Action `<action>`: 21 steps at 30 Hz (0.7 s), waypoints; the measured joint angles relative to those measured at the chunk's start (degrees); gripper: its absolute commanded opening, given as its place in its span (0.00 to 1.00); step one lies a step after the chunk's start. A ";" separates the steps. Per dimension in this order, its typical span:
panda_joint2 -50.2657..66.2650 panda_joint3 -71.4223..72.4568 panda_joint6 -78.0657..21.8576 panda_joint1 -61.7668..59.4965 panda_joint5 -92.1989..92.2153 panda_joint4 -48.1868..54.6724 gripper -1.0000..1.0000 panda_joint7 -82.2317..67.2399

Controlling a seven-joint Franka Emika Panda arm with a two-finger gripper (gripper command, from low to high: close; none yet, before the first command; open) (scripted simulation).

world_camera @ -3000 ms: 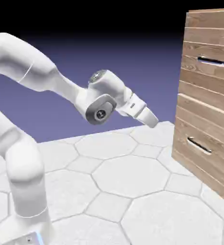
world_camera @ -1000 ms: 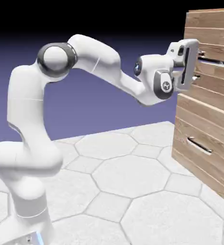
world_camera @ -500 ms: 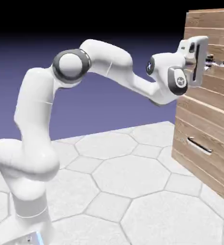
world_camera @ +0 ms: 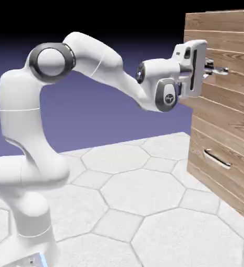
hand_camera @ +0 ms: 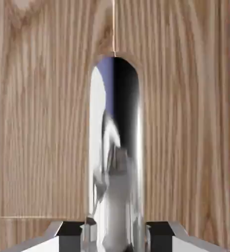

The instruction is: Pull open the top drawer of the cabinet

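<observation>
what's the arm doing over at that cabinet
The white Franka arm has its gripper closed on the silver bar handle of the top drawer of the wooden cabinet. That drawer's front now juts out past the lower drawer, so it is partly open. The lower drawer is shut.

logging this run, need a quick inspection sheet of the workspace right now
surface: white hexagon-tiled table, bare where seen
job's things: top drawer stands out from the cabinet; lower drawer flush
clutter: nothing seen
grippers: gripper at the top drawer's silver handle, fingertips on either side of it
cables: nothing seen
surroundings: plain blue-violet backdrop, dark above
</observation>
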 measured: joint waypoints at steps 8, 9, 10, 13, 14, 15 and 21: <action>1.58 -15.05 0.67 16.49 2.25 -3.17 0.00 -3.25; 1.35 -17.13 0.72 18.42 1.93 -3.53 0.00 -2.77; 1.04 -19.20 0.76 20.30 1.51 -3.90 0.00 -2.15; -0.29 -25.42 0.93 25.66 -0.28 -5.21 0.00 0.49; -0.87 -27.50 1.00 27.37 -1.03 -5.73 0.00 1.58; -1.51 -29.57 1.08 29.06 -1.84 -6.30 0.00 2.76; -6.38 -42.01 1.77 38.97 -7.44 -10.89 0.00 10.64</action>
